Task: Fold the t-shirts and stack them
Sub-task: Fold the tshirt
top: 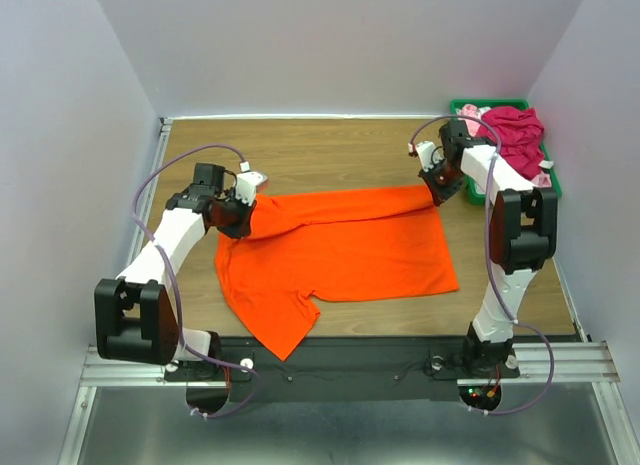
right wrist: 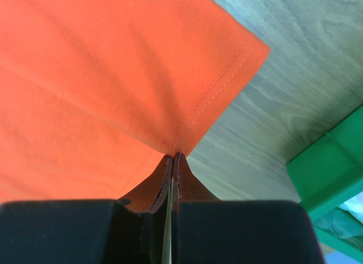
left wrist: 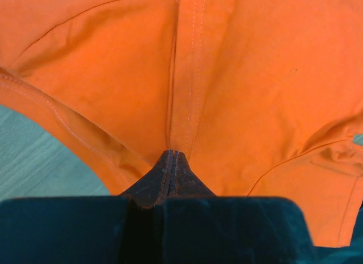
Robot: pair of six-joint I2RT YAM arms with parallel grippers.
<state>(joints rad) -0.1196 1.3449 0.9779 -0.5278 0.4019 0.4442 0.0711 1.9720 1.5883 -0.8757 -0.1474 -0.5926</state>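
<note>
Close up, the left gripper [left wrist: 172, 162] has its two dark fingers pressed together on a pinch of the orange t-shirt [left wrist: 255, 93]. A double-stitched seam [left wrist: 190, 65] runs straight up from the pinch. Folds of cloth fan out to both sides, filling most of the view. A patch of pale table [left wrist: 39, 162] shows at lower left.

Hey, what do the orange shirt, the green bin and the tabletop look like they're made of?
Orange shirt: soft matte cloth, probably cotton-like knit. It drapes in folds and has stitched hems.
Green bin: likely rigid plastic, with a smooth, even colour and crisp moulded edges.
Tabletop: wood or a wood-look laminate. Grain lines show, but the views do not settle which.
</note>
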